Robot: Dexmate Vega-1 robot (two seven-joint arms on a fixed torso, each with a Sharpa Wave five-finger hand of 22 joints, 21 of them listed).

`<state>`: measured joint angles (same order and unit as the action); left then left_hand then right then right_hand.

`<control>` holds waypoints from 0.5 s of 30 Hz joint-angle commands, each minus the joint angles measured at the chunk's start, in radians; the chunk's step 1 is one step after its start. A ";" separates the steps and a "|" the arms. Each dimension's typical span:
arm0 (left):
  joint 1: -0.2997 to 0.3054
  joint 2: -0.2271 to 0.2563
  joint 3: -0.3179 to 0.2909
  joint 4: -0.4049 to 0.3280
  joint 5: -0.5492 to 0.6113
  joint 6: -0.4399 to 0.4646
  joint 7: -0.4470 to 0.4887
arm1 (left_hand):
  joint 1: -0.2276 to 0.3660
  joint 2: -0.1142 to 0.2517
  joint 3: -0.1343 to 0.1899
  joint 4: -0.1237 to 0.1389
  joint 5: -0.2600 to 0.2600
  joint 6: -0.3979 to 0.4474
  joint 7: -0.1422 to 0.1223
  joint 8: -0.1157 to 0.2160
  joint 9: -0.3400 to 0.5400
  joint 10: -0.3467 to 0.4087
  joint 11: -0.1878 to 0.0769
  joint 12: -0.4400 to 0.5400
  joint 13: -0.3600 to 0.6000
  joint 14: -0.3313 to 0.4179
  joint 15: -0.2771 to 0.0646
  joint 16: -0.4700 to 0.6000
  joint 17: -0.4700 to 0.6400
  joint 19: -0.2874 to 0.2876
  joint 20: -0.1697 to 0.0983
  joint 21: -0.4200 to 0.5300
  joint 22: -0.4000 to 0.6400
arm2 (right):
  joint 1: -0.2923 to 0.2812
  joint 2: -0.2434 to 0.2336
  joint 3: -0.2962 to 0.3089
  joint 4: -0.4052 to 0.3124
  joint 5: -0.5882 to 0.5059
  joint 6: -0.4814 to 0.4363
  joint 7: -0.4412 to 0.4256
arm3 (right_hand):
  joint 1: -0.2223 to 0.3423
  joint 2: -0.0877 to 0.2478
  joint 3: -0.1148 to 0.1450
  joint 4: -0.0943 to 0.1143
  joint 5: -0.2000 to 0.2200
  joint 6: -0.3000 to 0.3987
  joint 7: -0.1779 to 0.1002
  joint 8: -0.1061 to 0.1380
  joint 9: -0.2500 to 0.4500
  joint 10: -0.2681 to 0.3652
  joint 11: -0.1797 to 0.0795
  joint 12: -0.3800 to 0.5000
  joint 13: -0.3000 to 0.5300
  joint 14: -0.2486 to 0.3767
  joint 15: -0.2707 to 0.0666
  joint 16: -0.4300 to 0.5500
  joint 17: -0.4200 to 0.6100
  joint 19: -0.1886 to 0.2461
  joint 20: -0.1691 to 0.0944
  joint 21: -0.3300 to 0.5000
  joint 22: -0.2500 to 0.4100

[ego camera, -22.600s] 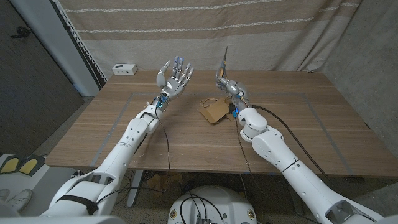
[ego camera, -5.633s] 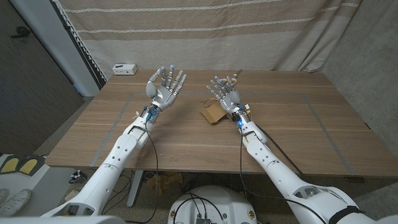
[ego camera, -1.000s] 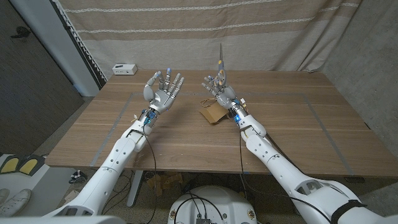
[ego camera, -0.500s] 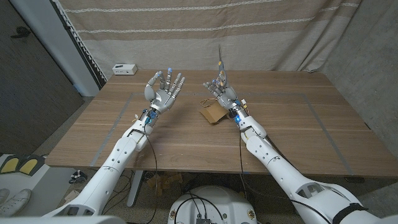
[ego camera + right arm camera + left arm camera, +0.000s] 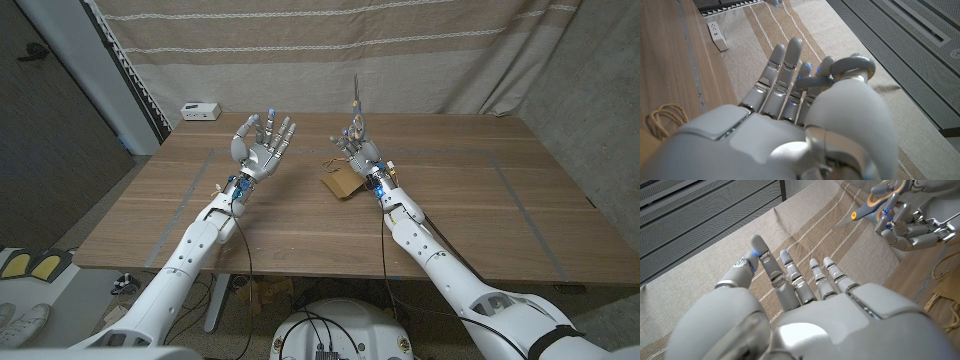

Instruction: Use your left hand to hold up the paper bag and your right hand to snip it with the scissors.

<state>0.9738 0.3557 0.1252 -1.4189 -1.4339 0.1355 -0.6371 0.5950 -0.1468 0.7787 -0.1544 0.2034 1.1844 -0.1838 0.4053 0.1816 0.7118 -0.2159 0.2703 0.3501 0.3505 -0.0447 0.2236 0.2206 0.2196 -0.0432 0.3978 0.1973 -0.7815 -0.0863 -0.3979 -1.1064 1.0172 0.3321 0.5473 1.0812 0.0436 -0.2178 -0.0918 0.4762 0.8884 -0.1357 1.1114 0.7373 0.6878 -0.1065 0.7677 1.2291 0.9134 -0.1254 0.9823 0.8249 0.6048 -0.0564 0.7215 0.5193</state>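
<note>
The robot's left hand (image 5: 262, 150) is raised above the wooden tabletop (image 5: 250, 215), palm turned toward the head camera, its fingers (image 5: 280, 127) spread wide and holding nothing. The left wrist view shows the palm of that same hand (image 5: 805, 315) with its fingers (image 5: 790, 272) reaching out, apart from one another.

The right hand (image 5: 358, 147) is also lifted, just across from the left one, and it grips a pair of grey-handled metal scissors (image 5: 355, 100) — the blades point straight up, well above the fingers (image 5: 346, 133), against the beige striped curtain (image 5: 330, 40) at the back. In the left wrist view the scissors (image 5: 875, 202) show grey handles with an orange lining and an orange pivot, held among the right hand's curled fingers (image 5: 900, 232). The right wrist view looks along the palm of the right hand (image 5: 790, 135), where a grey handle loop (image 5: 852, 67) sits around one of the fingers (image 5: 787, 60).

The crumpled brown paper bag (image 5: 341, 181) lies on the tabletop just below and in front of the right hand's fingers, apart from both hands; its twisted paper-cord handle (image 5: 662, 120) shows beside the right hand in the right wrist view.

Far beyond the left hand's fingers, at the tabletop's back corner, sits a small white box (image 5: 200, 110).
</note>
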 commanded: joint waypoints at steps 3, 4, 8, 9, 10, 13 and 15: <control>-0.012 0.000 0.004 0.011 0.001 0.003 -0.001 | -0.008 -0.003 0.011 0.000 -0.001 0.011 0.004 -0.004 0.001 0.012 -0.001 -0.003 0.003 0.008 -0.163 0.004 0.003 0.008 -0.057 -0.004 0.006 | -0.013 -0.026 -0.004 -0.059 -0.019 -0.041 -0.067 | 0.006 0.026 -0.005 0.018 0.007 0.003 -0.004 0.348 0.492 0.179 -0.076 0.633 0.008 -0.010 -0.091 0.132 0.078 0.053 -0.099 0.159 0.141; -0.015 0.001 0.005 0.015 0.002 0.006 -0.002 | -0.008 -0.002 0.011 0.000 -0.001 0.011 0.004 -0.004 0.001 0.012 -0.001 -0.003 0.003 0.008 -0.163 0.004 0.003 0.008 -0.058 -0.004 0.006 | -0.019 -0.032 -0.006 -0.074 -0.025 -0.046 -0.084 | 0.002 0.028 -0.006 0.020 0.006 0.003 -0.005 0.370 0.498 0.178 -0.075 0.650 0.008 -0.004 -0.091 0.151 0.085 0.074 -0.109 0.184 0.155; -0.029 0.002 0.009 0.028 0.003 0.014 -0.008 | -0.008 -0.002 0.012 0.000 -0.001 0.010 0.003 -0.005 0.001 0.012 -0.001 -0.003 0.003 0.008 -0.163 0.004 0.003 0.008 -0.058 -0.004 0.006 | -0.040 -0.059 -0.014 -0.132 -0.042 -0.067 -0.144 | -0.011 0.027 -0.012 0.025 0.000 -0.013 -0.008 0.397 0.483 0.193 -0.075 0.728 0.010 0.009 -0.090 0.228 0.117 0.107 -0.142 0.253 0.199; -0.032 0.003 0.010 0.031 0.003 0.017 -0.008 | -0.008 -0.003 0.012 0.000 -0.001 0.012 0.004 -0.005 0.001 0.013 -0.001 -0.003 0.003 0.008 -0.163 0.004 0.003 0.008 -0.058 -0.004 0.006 | -0.045 -0.066 -0.016 -0.146 -0.046 -0.074 -0.156 | -0.013 0.027 -0.013 0.025 -0.001 -0.005 -0.008 0.395 0.471 0.195 -0.075 0.743 0.010 0.022 -0.090 0.256 0.138 0.109 -0.145 0.259 0.197; -0.036 0.004 0.011 0.035 0.004 0.021 -0.009 | -0.009 -0.003 0.012 0.000 -0.002 0.012 0.004 -0.005 0.001 0.013 -0.001 -0.003 0.003 0.007 -0.163 0.004 0.003 0.009 -0.058 -0.004 0.006 | -0.048 -0.069 -0.016 -0.152 -0.043 -0.075 -0.156 | -0.017 0.027 -0.014 0.027 -0.002 -0.009 -0.005 0.404 0.479 0.202 -0.076 0.760 0.011 0.029 -0.089 0.281 0.155 0.126 -0.148 0.271 0.198; -0.048 0.008 0.015 0.046 0.006 0.033 -0.013 | -0.009 -0.003 0.013 0.000 -0.002 0.013 0.005 -0.006 0.001 0.014 -0.001 -0.003 0.003 0.007 -0.163 0.004 0.003 0.009 -0.058 -0.004 0.006 | -0.066 -0.088 -0.020 -0.193 -0.043 -0.090 -0.176 | -0.028 0.032 -0.017 0.032 -0.004 -0.003 -0.003 0.417 0.477 0.218 -0.074 0.795 0.011 0.022 -0.090 0.320 0.169 0.138 -0.151 0.296 0.205; -0.056 0.009 0.018 0.055 0.007 0.040 -0.017 | -0.009 -0.003 0.013 0.000 -0.002 0.011 0.004 -0.008 0.001 0.014 -0.001 -0.003 0.003 0.007 -0.163 0.004 0.003 0.009 -0.058 -0.004 0.006 | -0.079 -0.094 -0.018 -0.215 -0.031 -0.095 -0.176 | -0.029 0.034 -0.017 0.032 -0.005 -0.004 -0.006 0.423 0.483 0.224 -0.075 0.801 0.012 0.035 -0.090 0.345 0.186 0.146 -0.153 0.307 0.210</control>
<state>0.9503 0.3588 0.1319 -1.3962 -1.4324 0.1476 -0.6402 0.5911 -0.1508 0.7872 -0.1544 0.2034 1.1879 -0.1802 0.3988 0.1816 0.7209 -0.2179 0.2703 0.3501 0.3504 -0.0447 0.2236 0.2206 0.2195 -0.0431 0.3978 0.2031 -0.8132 -0.1327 -0.4079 -1.2103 0.9891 0.2778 0.4415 1.0557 0.0691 -0.2331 -0.0659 0.4762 0.8874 -0.1364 1.1117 0.7373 0.6879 -0.1064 0.7790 1.2387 0.9291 -0.1303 1.2986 0.9937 0.7368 -0.0753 1.0148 0.7239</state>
